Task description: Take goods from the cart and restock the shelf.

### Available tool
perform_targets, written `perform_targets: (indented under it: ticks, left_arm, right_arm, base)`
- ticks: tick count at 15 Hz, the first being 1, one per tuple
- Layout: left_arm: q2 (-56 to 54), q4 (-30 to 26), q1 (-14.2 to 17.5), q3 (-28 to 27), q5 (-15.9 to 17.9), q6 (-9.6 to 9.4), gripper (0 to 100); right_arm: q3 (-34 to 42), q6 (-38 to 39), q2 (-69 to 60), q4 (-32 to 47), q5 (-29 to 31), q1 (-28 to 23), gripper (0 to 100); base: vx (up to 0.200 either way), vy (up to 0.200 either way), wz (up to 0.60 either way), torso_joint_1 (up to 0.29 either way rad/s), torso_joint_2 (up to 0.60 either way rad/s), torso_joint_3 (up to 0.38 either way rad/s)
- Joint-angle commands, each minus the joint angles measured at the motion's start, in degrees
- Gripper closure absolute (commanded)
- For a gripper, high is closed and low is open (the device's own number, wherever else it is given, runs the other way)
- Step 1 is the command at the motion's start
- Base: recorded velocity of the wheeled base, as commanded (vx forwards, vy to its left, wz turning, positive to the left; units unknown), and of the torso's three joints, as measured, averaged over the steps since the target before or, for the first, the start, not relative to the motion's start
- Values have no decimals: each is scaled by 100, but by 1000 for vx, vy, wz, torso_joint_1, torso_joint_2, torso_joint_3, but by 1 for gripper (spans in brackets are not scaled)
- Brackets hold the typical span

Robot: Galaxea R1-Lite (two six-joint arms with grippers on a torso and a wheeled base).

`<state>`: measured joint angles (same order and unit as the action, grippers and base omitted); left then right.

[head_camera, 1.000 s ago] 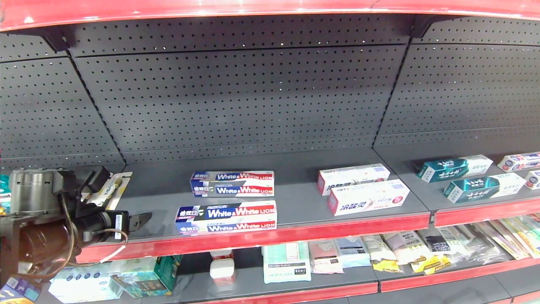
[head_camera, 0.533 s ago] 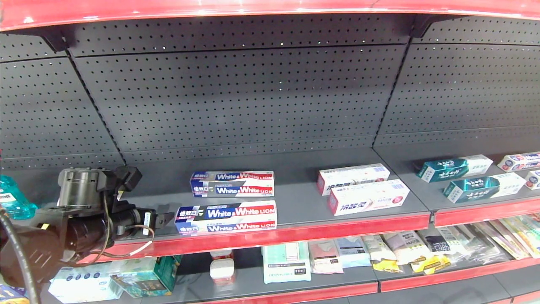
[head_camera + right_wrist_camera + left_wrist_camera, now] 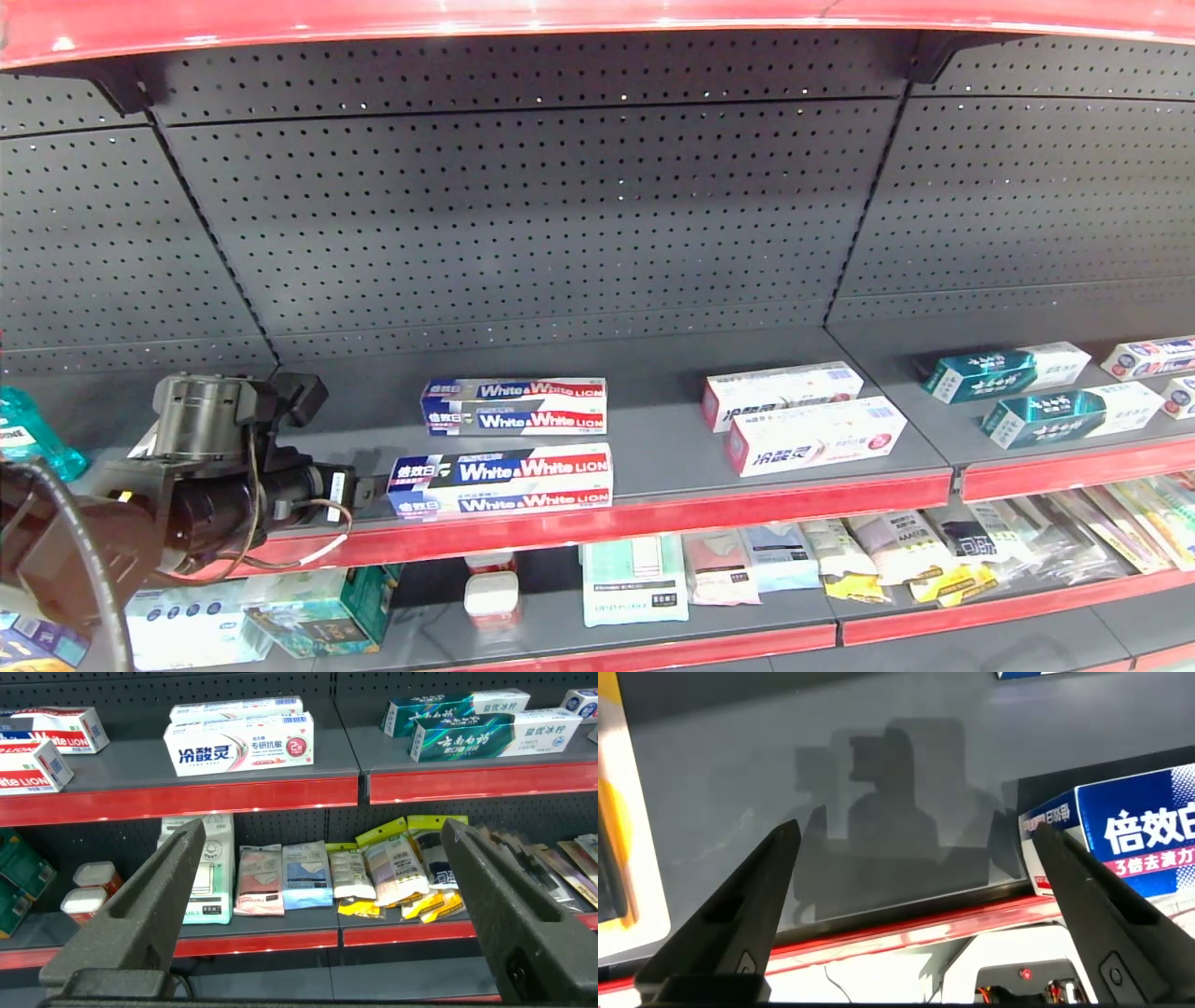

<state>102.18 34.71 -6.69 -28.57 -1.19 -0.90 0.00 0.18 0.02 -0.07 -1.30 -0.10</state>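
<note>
Two blue, white and red toothpaste boxes lie on the grey shelf (image 3: 653, 420), one at the front (image 3: 504, 479) and one behind it (image 3: 515, 406). My left gripper (image 3: 366, 487) hovers low over the shelf's front edge, right at the left end of the front box. In the left wrist view this gripper (image 3: 915, 831) is open, with bare shelf between its fingers and the front box (image 3: 1139, 826) beside one finger. My right gripper (image 3: 322, 826) is open and holds nothing, out in front of the shelves.
White-and-pink toothpaste boxes (image 3: 812, 434) and green ones (image 3: 1064, 411) lie further right. A blue bottle (image 3: 28, 429) stands at the far left. A yellow-and-white carded pack (image 3: 617, 859) lies by my left gripper. Packets and boxes (image 3: 635, 579) fill the lower shelf.
My left arm has moved right along the shelf's front edge, bringing its gripper up to the left end of the front toothpaste box. The boxes have not shifted.
</note>
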Motion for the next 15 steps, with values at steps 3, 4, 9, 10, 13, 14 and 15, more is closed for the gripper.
perform_targets:
  ticks: [3,4,9,10,13,14,15]
  left_arm:
    - [12,-8,-25,-25,-4,2,0]
    - [12,1,-34,-25,-4,-6,0]
    - [-5,1,-87,1,-4,2,0]
    - [-23,1,-78,27,-12,2,0]
    - [-137,-8,19,54,-12,-6,0]
    - [-163,-17,45,54,-12,-24,0]
    - [-322,-43,142,63,-12,-42,0]
  right_arm:
    - [0,-1,-2,-1,-1,1,0]
    - [0,-1,-2,-1,-1,1,0]
    - [0,-1,-2,-1,-1,1,0]
    - [0,-1,-2,-1,-1,1,0]
    - [0,-1,-2,-1,-1,1,0]
    - [0,-1,-2,-1,-1,1,0]
    - [0,-1,-2,-1,-1,1,0]
  base:
    - [0,0,0,0,0,0]
    - [0,0,0,0,0,0]
    - [0,0,0,0,0,0]
    - [0,0,0,0,0,0]
    - [0,0,0,0,0,0]
    - [0,0,0,0,0,0]
    - [0,0,0,0,0,0]
